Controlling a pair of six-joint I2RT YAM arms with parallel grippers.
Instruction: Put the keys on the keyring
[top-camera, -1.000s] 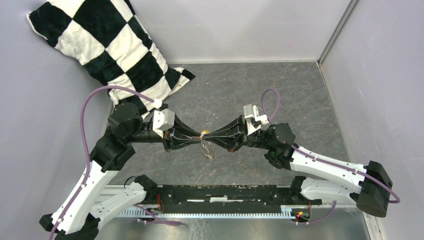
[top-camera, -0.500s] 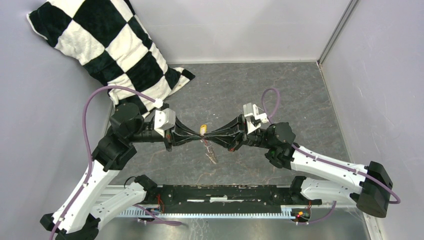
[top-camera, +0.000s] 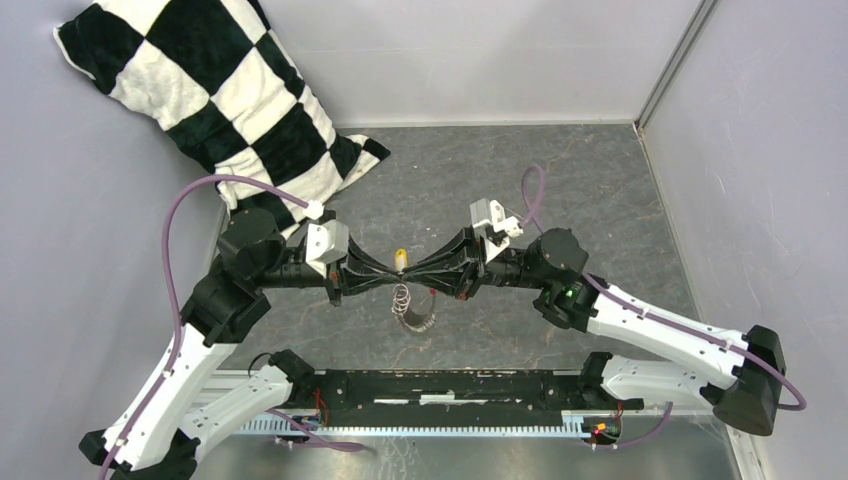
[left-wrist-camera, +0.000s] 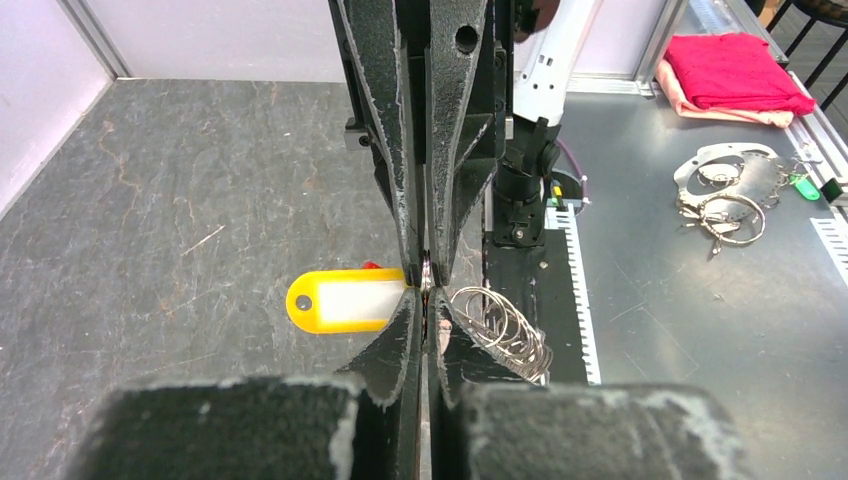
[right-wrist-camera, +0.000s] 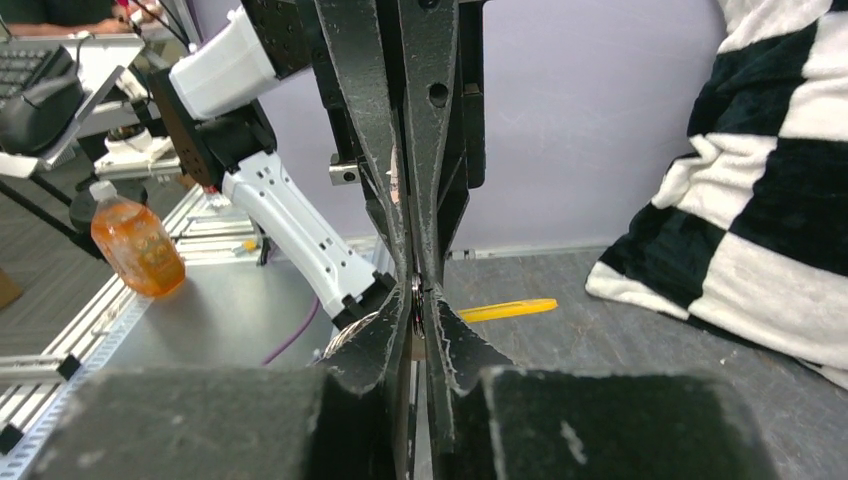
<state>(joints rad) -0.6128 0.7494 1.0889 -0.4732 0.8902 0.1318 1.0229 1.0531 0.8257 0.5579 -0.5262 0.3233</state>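
My left gripper (top-camera: 395, 272) and right gripper (top-camera: 410, 272) meet tip to tip above the middle of the grey floor. The yellow plastic key tag sticks out flat to one side of the tips (left-wrist-camera: 345, 300). The keyring (top-camera: 410, 310) hangs as a bunch of silvery coils on the other side (left-wrist-camera: 500, 330), with a bit of red (top-camera: 430, 293) by it. The left gripper (left-wrist-camera: 427, 285) is shut on a thin metal edge of the ring. The right gripper (right-wrist-camera: 417, 295) keeps a narrow slit with that same metal edge inside.
A black-and-white checked pillow (top-camera: 200, 90) leans in the back left corner. Off the floor mat lie a red cloth (left-wrist-camera: 735, 75), a pile of metal rings (left-wrist-camera: 725, 190) and an orange bottle (right-wrist-camera: 137, 247). Walls close in on three sides.
The left gripper has closed. The right arm has turned its gripper slightly. The coils, stretched out diagonally before, now hang bunched under the tips.
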